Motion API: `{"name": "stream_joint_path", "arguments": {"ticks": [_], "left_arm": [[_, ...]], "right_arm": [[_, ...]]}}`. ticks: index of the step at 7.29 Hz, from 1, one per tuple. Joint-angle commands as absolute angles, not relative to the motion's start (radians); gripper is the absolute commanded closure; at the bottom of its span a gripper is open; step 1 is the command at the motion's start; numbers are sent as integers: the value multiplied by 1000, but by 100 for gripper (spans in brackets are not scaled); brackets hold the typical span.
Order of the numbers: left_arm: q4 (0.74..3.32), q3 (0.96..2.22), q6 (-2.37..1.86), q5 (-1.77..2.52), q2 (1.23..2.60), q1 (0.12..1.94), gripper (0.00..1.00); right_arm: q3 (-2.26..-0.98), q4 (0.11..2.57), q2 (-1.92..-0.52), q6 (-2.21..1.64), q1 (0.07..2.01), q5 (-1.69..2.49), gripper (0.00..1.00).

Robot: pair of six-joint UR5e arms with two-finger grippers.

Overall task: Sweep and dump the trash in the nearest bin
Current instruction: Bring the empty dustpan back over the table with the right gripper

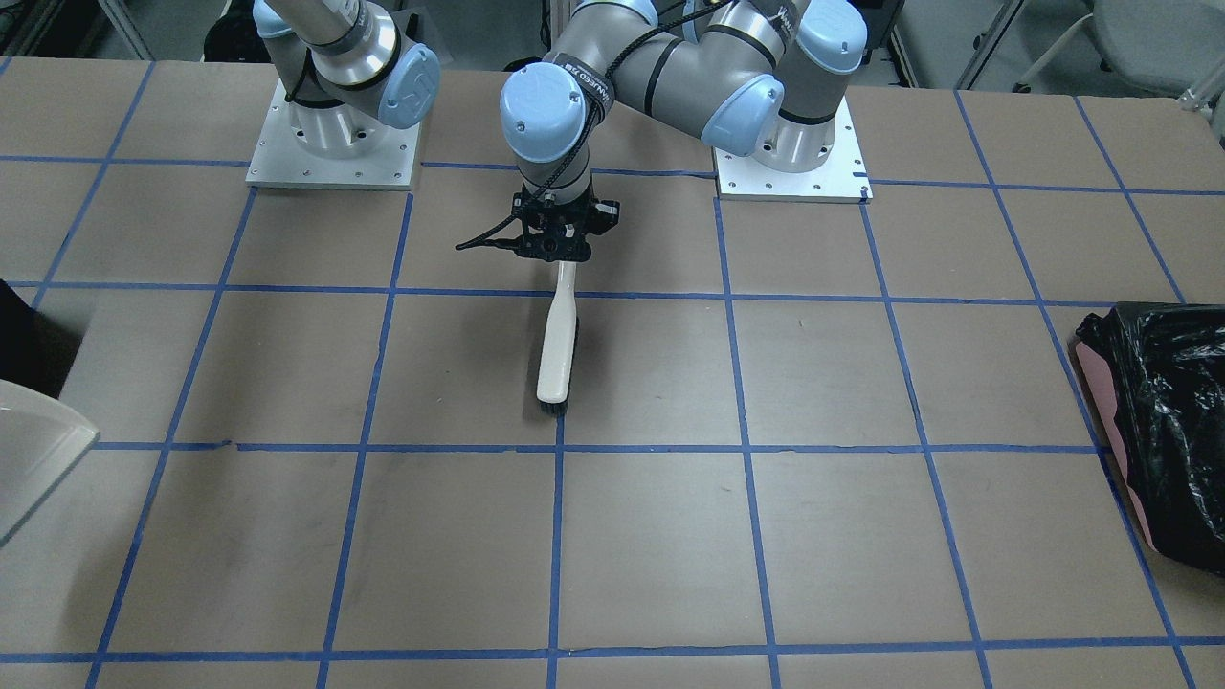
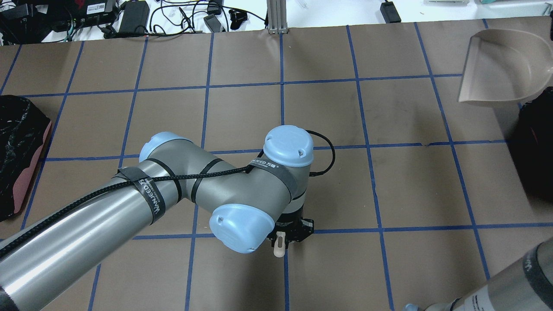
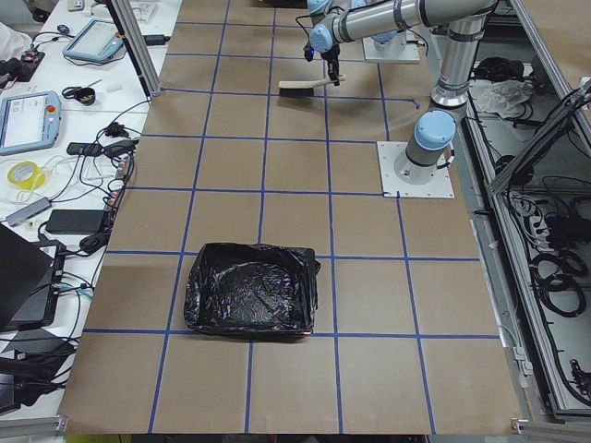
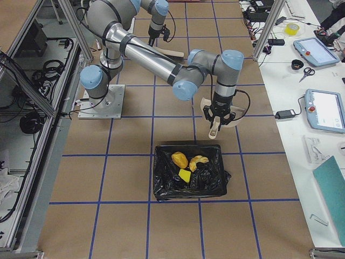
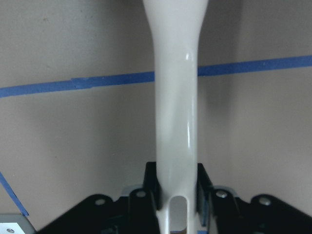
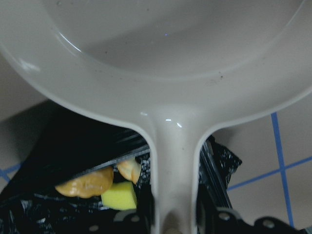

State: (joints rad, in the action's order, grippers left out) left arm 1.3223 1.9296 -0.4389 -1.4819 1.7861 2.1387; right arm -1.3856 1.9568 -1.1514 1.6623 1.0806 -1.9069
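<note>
The three trash bits lie inside the black-lined bin [image 4: 188, 172]: the orange-brown lump [image 4: 179, 159], the cream curved piece [image 4: 198, 162] and the yellow sponge wedge [image 4: 185, 176]. They also show in the right wrist view, the lump [image 6: 85, 184] beside the sponge [image 6: 119, 196]. My right gripper [image 4: 218, 117] is shut on the handle of the white dustpan [image 6: 161, 48], which hangs empty just above that bin. My left gripper [image 1: 561, 260] is shut on the handle of the white brush [image 1: 558, 344], whose bristles rest on the table near the middle.
A second black-lined bin [image 3: 249, 291] stands at the table end on my left and looks empty. The brown table [image 1: 823, 536] carries a blue tape grid. Cables and tablets lie beyond the far edge.
</note>
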Motion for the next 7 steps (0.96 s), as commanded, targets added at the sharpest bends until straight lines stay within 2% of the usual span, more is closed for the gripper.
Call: {"name": "stream_joint_path", "arguments": {"ticks": [1,3,7], "left_arm": [[1322,1927,-439,-1483,1787,2137,33],[1322,1924,-430,-1491,1783,2135,22],[1316,1922,-436,-1485,1775,2137,15]], "right_arm": [[-1388,1959,-1129,1463,1199,-1876,100],[-1381,1968,-1088,1288,1274,-1870,100],[-1376,1962,-1062,934,1371,-1801,100]]}}
